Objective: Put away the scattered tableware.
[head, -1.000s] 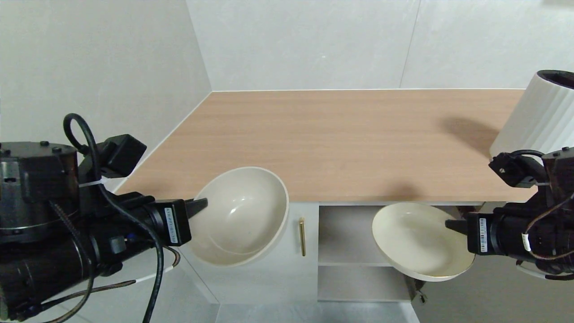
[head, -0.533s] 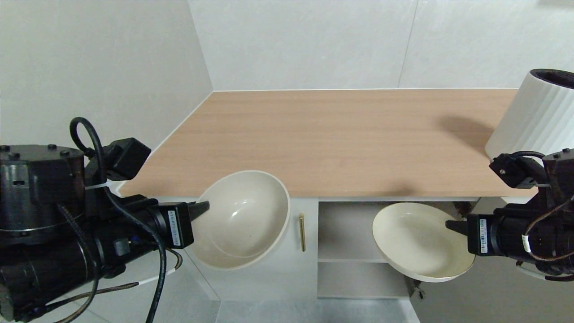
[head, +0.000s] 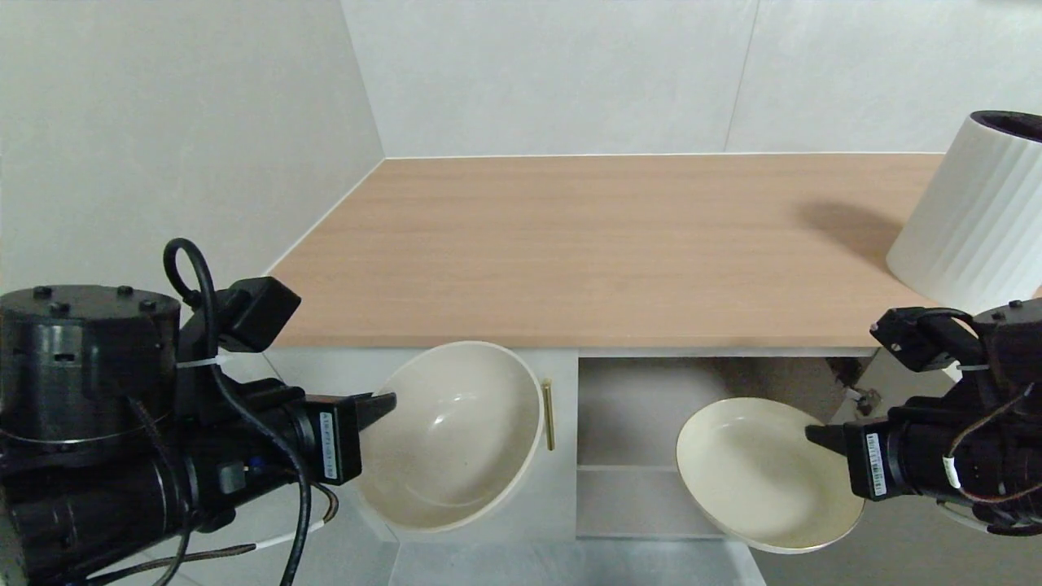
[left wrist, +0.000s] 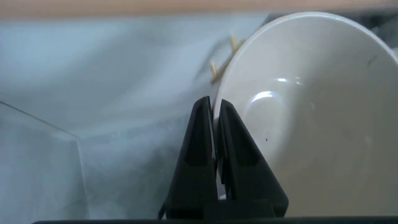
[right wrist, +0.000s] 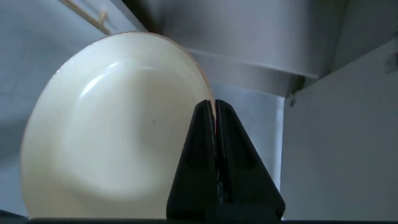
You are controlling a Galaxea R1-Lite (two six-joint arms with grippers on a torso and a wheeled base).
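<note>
The left pincer (head: 383, 403) is pinching the rim of the bowl (head: 456, 439). The bowl sticks out past its tips, tilted, just under the front edge of the top (head: 610, 244). The right pincer (head: 818, 435) is pinching the rim of the plate (head: 765, 476). The plate sticks out past its tips too, in front of the open cupboard (head: 627, 407). There is a wide gap between the bowl and the plate. A shelf (head: 627, 470) runs across the cupboard, behind the plate.

Both pincers are lower than a moment ago. Then the bowl's rim lay over the top's front edge. Now it is below that edge.

A shut door (head: 562, 505) is behind the bowl. Its gold handle (head: 549, 415) is just beside the bowl's far rim. A white pot (head: 973, 220) stands on the top, up past the right pincer and well apart from the plate.
</note>
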